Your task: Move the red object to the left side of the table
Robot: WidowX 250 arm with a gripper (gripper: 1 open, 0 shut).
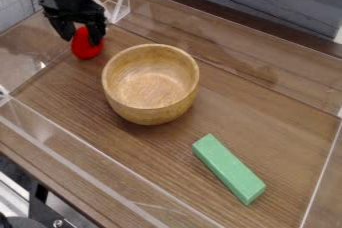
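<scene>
The red object (87, 43) rests on the dark wood table (267, 92) at the far left, just left of the wooden bowl. My black gripper (72, 25) hangs directly above and slightly behind it, jaws open, its fingertips lowered around the toy's top. The toy's top sits between the fingers. The toy's green top is not clearly visible under the gripper.
A wooden bowl (151, 82) stands in the middle of the table. A green rectangular block (227, 168) lies near the front right. Low clear acrylic walls (54, 137) border the tabletop, and a clear upright panel (118, 5) stands behind the gripper.
</scene>
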